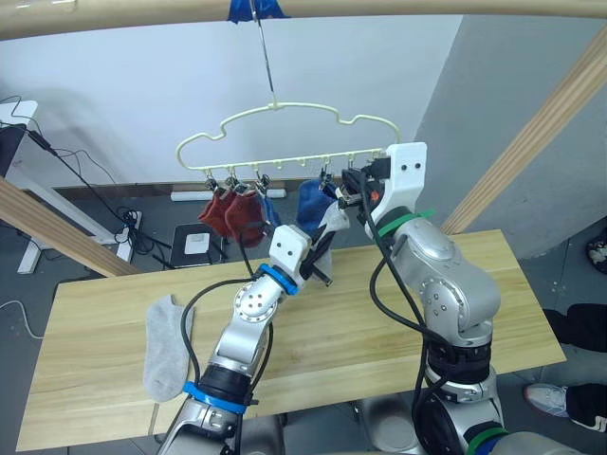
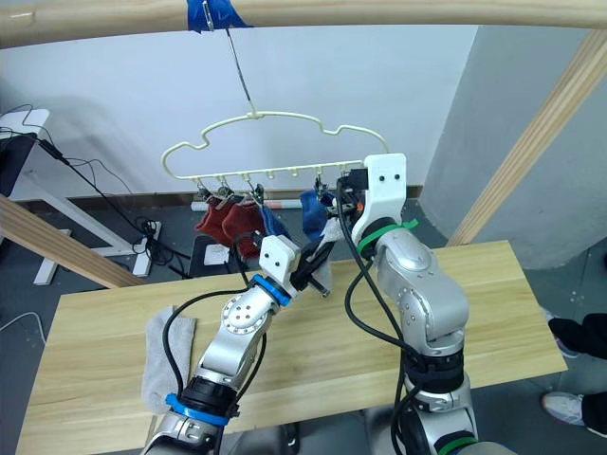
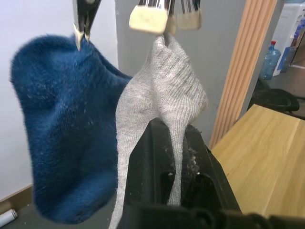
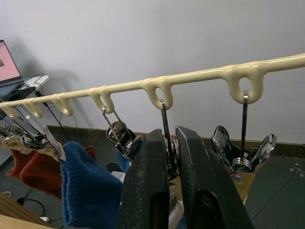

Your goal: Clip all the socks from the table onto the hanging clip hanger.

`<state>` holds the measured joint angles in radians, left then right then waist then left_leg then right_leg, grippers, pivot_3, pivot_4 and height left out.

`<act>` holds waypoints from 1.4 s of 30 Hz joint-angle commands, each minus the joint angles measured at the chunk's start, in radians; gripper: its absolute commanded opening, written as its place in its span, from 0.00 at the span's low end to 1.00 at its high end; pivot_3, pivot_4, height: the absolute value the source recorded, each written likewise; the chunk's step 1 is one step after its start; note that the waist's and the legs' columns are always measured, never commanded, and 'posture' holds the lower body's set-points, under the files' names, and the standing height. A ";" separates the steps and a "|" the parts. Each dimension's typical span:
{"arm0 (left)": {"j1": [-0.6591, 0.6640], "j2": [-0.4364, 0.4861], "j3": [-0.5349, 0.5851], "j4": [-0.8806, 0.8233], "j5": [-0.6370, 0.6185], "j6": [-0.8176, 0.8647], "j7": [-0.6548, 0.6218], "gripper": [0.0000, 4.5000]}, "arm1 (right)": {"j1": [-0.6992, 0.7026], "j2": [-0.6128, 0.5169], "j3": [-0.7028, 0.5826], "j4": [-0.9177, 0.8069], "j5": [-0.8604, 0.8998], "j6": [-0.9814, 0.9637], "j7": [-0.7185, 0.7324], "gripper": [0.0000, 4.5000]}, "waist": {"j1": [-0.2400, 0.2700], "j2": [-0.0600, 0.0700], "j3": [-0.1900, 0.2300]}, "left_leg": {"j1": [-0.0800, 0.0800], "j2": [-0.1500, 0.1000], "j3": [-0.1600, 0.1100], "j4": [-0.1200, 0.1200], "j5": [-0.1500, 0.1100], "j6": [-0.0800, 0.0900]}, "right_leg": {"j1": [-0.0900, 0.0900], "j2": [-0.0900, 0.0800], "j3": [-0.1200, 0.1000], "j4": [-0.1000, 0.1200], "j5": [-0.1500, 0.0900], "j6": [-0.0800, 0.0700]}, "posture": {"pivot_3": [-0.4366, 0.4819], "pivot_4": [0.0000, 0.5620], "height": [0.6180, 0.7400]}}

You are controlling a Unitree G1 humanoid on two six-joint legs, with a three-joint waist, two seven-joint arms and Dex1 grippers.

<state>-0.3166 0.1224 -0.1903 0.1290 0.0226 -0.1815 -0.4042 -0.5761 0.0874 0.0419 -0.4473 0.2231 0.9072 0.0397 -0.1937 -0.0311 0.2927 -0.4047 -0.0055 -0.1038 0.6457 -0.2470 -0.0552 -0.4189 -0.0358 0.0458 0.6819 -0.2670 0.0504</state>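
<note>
One grey sock [image 1: 167,345] lies flat on the tabletop [image 1: 341,336], on your robot's left side, waiting its turn. Up on the clip hanger [image 1: 285,142], two dark red socks [image 1: 237,214] hang side by side from the clips at the left end, and blue socks [image 1: 311,201] hang further along towards the right.

Your left tool [image 3: 171,157] pinches the lower part of a second grey sock [image 3: 167,90], lifting its top edge up among the clips, just beside a blue sock. I judge you hold it low so the free end can reach the jaws of a clip.

Your right tool [image 4: 172,157] is pressed together around the metal clip [image 4: 167,143] hanging from a loop of the hanger bar, presumably squeezing it open so the grey fabric can go in. Whether the sock's edge already sits between that clip's jaws, I cannot tell.

By my reading, you are in the middle of clipping the fifth sock. Let the clip close before the left tool lets go, or the sock may drop.
</note>
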 commanded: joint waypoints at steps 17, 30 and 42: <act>-0.030 -0.019 -0.002 -0.002 0.003 -0.042 0.015 0.00 | 0.008 0.000 0.004 -0.076 0.028 0.006 0.007 0.72 | -0.001 0.000 0.000 | 0.000 0.000 0.000 0.000 0.000 0.000 | 0.000 0.000 0.000 0.000 0.000 0.000 | 0.15 0.45 1.00; -0.038 -0.017 -0.001 -0.022 -0.068 0.068 -0.039 0.59 | 0.060 -0.125 -0.006 -0.256 0.135 0.171 0.082 0.79 | -0.002 0.000 0.000 | -0.001 0.000 -0.001 0.000 0.000 0.000 | 0.000 0.000 -0.001 0.000 0.000 0.000 | 0.14 0.46 1.00; 0.030 0.198 0.030 -0.290 -0.313 0.263 -0.360 0.78 | 0.145 -0.345 0.019 -0.371 0.128 0.142 0.126 0.79 | -0.004 0.000 0.000 | -0.001 0.000 0.000 0.000 0.000 0.000 | 0.000 0.001 0.000 0.000 0.000 0.000 | 0.13 0.46 1.00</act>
<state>-0.2977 0.3033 -0.1683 -0.0983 -0.2483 0.0552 -0.7311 -0.4319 -0.2574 0.0622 -0.7705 0.3576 1.0802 0.1720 -0.1979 -0.0310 0.2927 -0.4053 -0.0052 -0.1044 0.6460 -0.2469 -0.0551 -0.4189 -0.0352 0.0455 0.6815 -0.2671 0.0507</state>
